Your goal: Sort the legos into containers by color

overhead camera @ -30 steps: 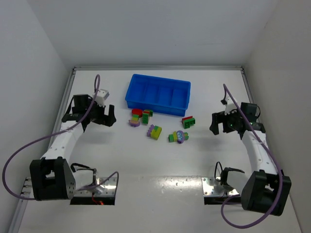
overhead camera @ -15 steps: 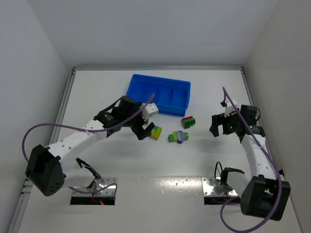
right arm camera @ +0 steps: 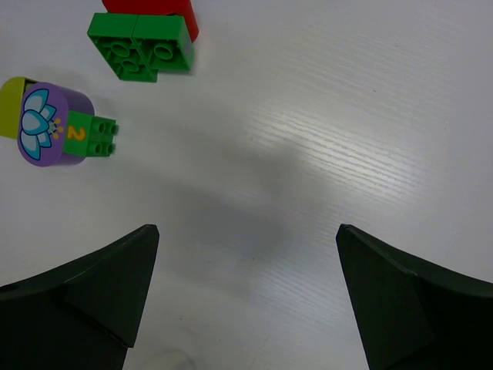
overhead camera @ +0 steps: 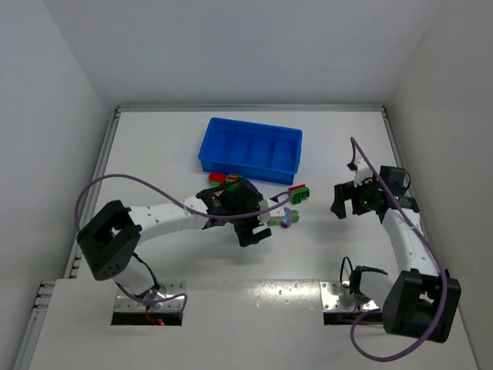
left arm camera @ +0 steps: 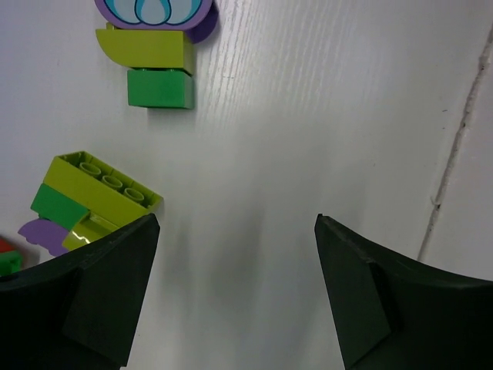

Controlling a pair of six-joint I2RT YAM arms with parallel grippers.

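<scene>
The white tabletop [overhead camera: 323, 254] carries every item. The blue tray [overhead camera: 262, 175] sits at far centre, its four compartments side by side. The left claw [left arm camera: 236, 223] is released, jaws spread wide over bare tabletop on the near side of the tray. The right claw [right arm camera: 246, 231] is likewise released, well to the right. The legos lie on the tabletop outside the tray: a yellow-green cluster [left arm camera: 92, 204] just beside the left claw's finger, a purple flower cluster [overhead camera: 285, 218], and a red-and-green cluster [overhead camera: 299, 193].

A blue tray [overhead camera: 248, 169] is set on the white table [overhead camera: 323, 247], toward its far side. In front of the tray, a red-and-green cluster [overhead camera: 300, 193] and a purple-topped cluster [overhead camera: 283, 218] of bricks are laid near each other, not touching.
</scene>
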